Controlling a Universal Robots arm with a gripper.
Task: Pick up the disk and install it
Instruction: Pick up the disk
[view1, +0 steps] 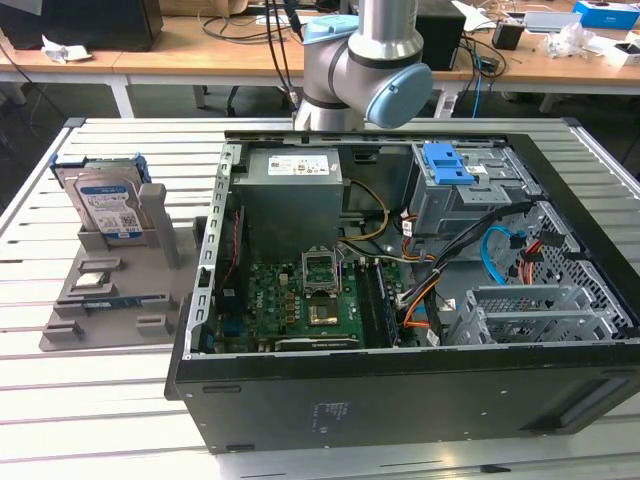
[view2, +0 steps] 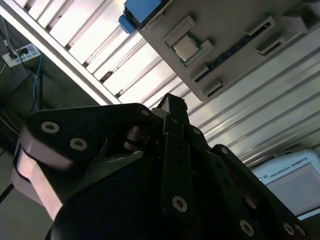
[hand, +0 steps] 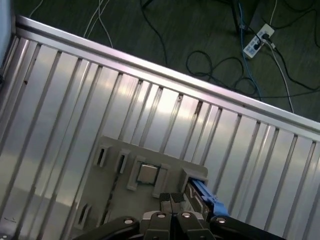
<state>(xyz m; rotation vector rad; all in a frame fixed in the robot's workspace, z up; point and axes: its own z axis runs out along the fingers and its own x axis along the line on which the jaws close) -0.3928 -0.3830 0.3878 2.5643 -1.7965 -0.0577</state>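
The hand (hand: 172, 199) is hovering above the counter (hand: 60, 100) with its fingers pressed together, gripping nothing. Below it and a little to one side of the fingertips, the disk (view1: 104, 203) is standing on edge in a grey holder (view1: 110, 315). Its blue rail bracket (hand: 206, 196) is peeking out just beside the fingers. The open computer case (view1: 400, 400) is lying farther from the hand than the holder.

The disk is looking like a rigid, fairly heavy metal block with smooth faces, likely sensitive to knocks. Pinching it squarely across its two flat faces near the upper edge is probably the safest hold, sparing the plastic bracket.
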